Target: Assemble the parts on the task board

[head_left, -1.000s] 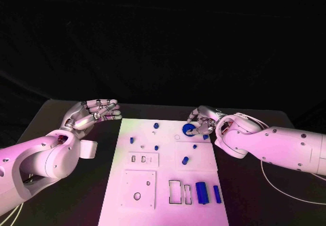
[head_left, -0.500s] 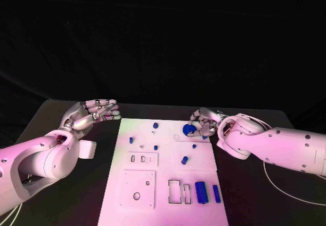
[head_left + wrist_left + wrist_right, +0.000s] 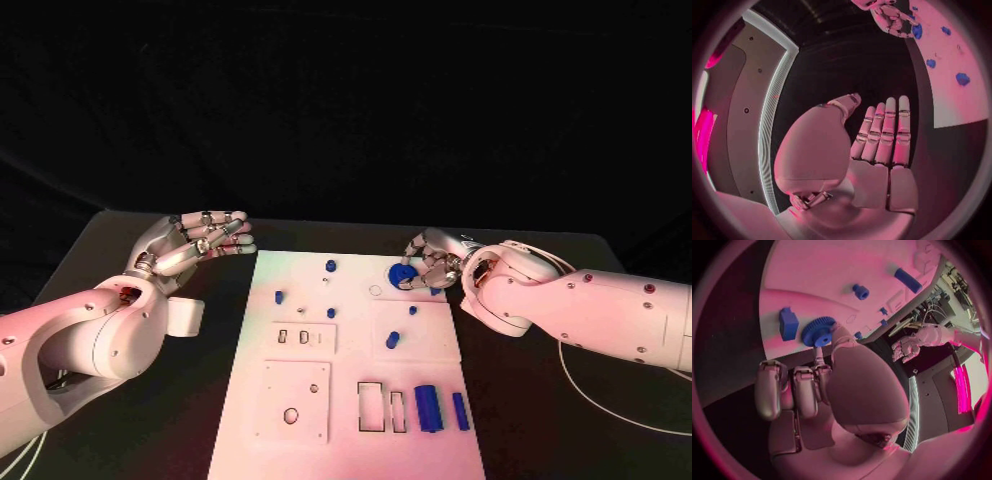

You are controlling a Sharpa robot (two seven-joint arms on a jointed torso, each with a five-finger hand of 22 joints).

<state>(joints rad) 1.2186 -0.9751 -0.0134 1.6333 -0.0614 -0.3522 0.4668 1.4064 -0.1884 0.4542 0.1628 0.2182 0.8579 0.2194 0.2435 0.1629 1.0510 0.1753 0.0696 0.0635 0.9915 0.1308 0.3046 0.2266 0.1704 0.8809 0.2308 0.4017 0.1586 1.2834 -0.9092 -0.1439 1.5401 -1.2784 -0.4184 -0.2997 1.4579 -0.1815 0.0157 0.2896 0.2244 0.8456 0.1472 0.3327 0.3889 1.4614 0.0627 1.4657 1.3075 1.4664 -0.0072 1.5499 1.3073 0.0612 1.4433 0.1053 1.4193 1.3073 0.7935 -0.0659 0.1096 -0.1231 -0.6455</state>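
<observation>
The white task board point(image 3: 353, 370) lies in the middle of the black table. At its far right corner my right hand point(image 3: 437, 266) pinches a blue gear point(image 3: 400, 271) between thumb and finger just above the board; the right wrist view shows the gear point(image 3: 819, 331) at the fingertips, next to a blue block point(image 3: 789, 323) on the board. My left hand point(image 3: 202, 240) hovers off the board's far left corner and holds nothing; its fingers point(image 3: 886, 130) are straight and side by side. Small blue pegs point(image 3: 330, 266) point(image 3: 280, 296) stand on the far part of the board.
More blue pegs point(image 3: 392, 340) point(image 3: 413, 310) stand mid-board. Two long blue bars point(image 3: 427, 407) point(image 3: 460, 411) lie at the near right beside rectangular slots point(image 3: 371, 406). Raised plates with cut-outs point(image 3: 296, 400) point(image 3: 304, 337) sit on the board's left half.
My right hand has shifted very slightly with the gear still pinched in it. The left hand has stayed where it was.
</observation>
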